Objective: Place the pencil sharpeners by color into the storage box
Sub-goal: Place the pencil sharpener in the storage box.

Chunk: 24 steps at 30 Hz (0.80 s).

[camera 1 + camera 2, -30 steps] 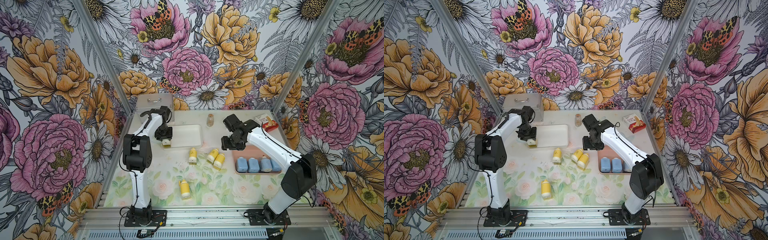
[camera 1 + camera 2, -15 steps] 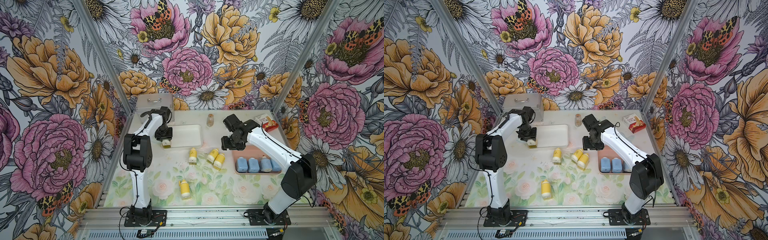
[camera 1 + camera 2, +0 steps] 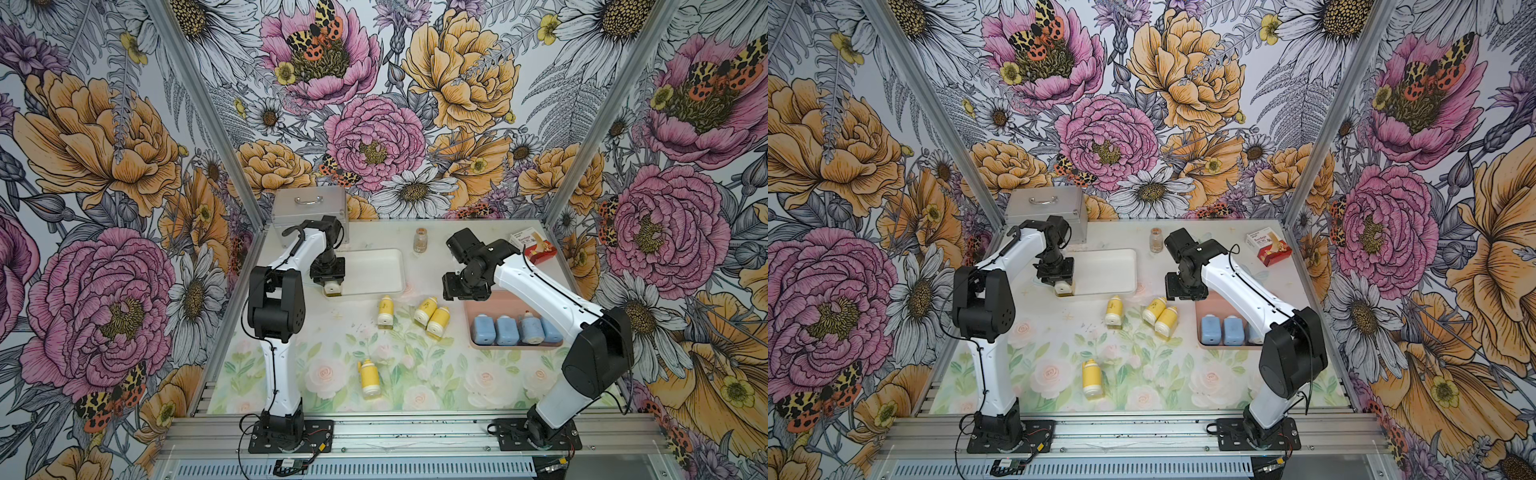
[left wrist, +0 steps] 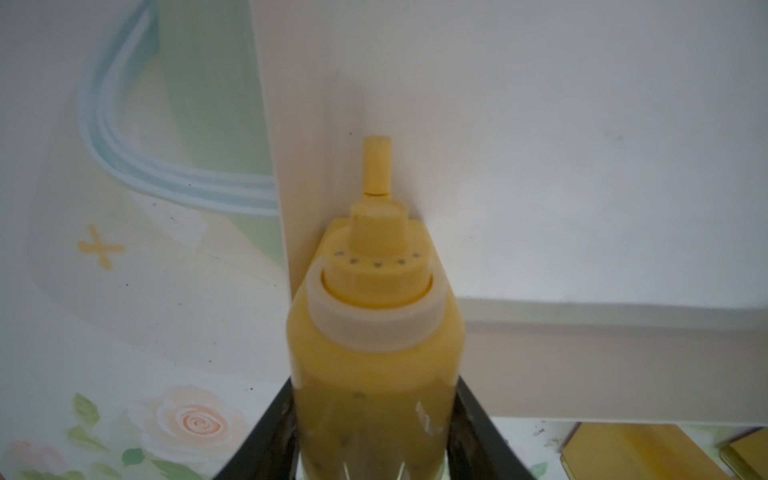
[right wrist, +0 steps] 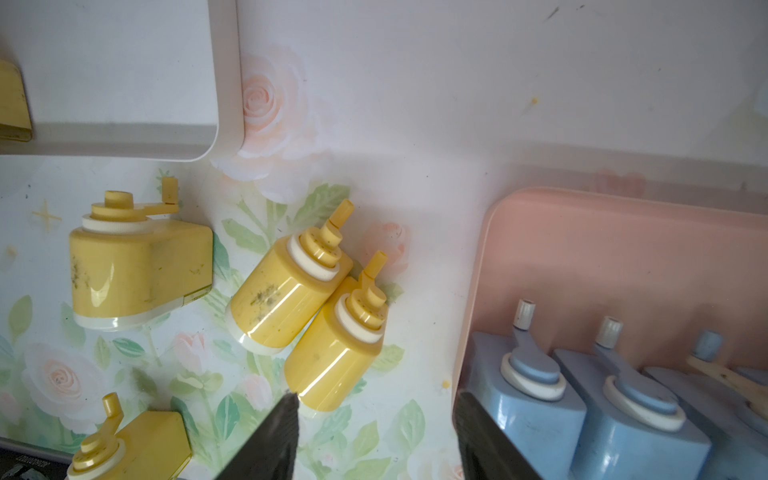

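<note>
Pencil sharpeners [image 3: 505, 330] of light blue colour, four pieces, lie side by side in the pink tray [image 3: 498, 301]. Four yellow pencil sharpeners [image 3: 426, 309] lie on the flowered mat [image 3: 415, 386], one of them alone near the front edge. The left gripper [image 4: 372, 440] is clamped on a fifth yellow sharpener [image 4: 374, 332] at the white tray [image 3: 374, 266] corner nearest its base. The right gripper [image 5: 380, 440] hovers beside the pink tray, its jaws apart and empty.
</note>
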Each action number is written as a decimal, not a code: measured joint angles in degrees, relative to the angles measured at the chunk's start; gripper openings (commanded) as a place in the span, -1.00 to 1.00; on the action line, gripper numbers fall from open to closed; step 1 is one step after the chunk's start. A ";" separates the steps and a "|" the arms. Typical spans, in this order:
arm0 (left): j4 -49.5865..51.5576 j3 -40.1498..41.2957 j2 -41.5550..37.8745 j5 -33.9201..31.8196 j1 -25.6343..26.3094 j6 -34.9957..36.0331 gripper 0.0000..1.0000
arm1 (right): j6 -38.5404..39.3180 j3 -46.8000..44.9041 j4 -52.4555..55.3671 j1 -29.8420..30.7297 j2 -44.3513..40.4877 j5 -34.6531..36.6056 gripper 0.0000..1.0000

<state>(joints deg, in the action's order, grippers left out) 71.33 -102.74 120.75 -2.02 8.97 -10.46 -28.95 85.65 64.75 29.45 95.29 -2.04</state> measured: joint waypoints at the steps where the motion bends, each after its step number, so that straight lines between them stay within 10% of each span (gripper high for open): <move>1: 0.00 0.02 0.00 0.00 0.00 0.00 0.04 | -0.02 0.00 0.00 0.00 0.00 0.00 0.24; 24: -0.11 0.11 0.11 -0.04 -0.22 -0.04 0.36 | -0.02 0.00 -0.39 0.00 0.00 0.00 0.24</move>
<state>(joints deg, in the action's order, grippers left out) 71.22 -102.63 120.86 -2.07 8.75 -10.50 -28.97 85.65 64.36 29.45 95.29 -2.04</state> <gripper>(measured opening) 0.672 0.618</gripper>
